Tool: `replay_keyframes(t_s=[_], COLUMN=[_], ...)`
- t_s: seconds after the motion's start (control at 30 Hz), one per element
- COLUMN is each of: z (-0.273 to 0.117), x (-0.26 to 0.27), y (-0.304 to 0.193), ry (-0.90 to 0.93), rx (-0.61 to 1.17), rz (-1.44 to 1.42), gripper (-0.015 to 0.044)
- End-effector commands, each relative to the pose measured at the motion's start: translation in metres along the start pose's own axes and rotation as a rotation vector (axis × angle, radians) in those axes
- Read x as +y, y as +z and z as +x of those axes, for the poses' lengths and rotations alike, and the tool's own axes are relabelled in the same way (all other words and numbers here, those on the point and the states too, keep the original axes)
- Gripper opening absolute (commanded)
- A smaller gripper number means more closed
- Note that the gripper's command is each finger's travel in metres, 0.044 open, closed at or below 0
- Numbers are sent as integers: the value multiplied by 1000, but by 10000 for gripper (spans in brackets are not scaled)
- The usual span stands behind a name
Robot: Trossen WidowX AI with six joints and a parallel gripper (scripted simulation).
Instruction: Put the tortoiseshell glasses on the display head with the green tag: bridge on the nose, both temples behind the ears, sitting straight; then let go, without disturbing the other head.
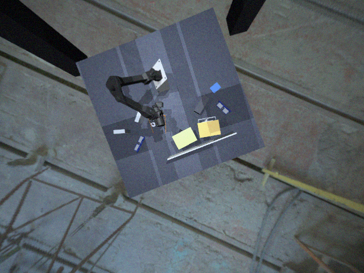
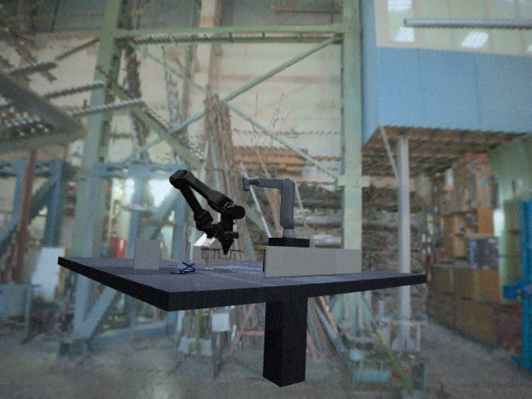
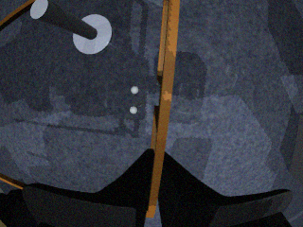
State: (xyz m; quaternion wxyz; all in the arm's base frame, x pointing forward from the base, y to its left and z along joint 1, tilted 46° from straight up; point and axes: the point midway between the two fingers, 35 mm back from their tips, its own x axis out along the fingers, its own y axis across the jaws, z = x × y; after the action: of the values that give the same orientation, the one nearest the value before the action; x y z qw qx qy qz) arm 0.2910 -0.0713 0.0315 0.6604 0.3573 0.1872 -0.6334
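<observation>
- jaws were clamped on the tortoiseshell glasses (image 1: 165, 124) (image 2: 224, 258) (image 3: 168, 95)
- post (image 1: 153, 124) (image 3: 71, 23) sat around 10 o'clock, wrist view; swinging too low might've snagged a temple, twisting the grip
</observation>
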Motion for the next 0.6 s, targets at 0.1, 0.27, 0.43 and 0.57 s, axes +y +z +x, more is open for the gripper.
replay_keyframes(t_s=[0.1,0.27,0.43,0.57], z=[1,1,1,1], x=[-4,-5,-6,-6], y=[-8,-12,-15,-18], ry=[-5,-5,-5,-5], rx=[-1,-1,-1,-1], rz=[-3,-3,-3,-3], gripper=[0,0,0,0])
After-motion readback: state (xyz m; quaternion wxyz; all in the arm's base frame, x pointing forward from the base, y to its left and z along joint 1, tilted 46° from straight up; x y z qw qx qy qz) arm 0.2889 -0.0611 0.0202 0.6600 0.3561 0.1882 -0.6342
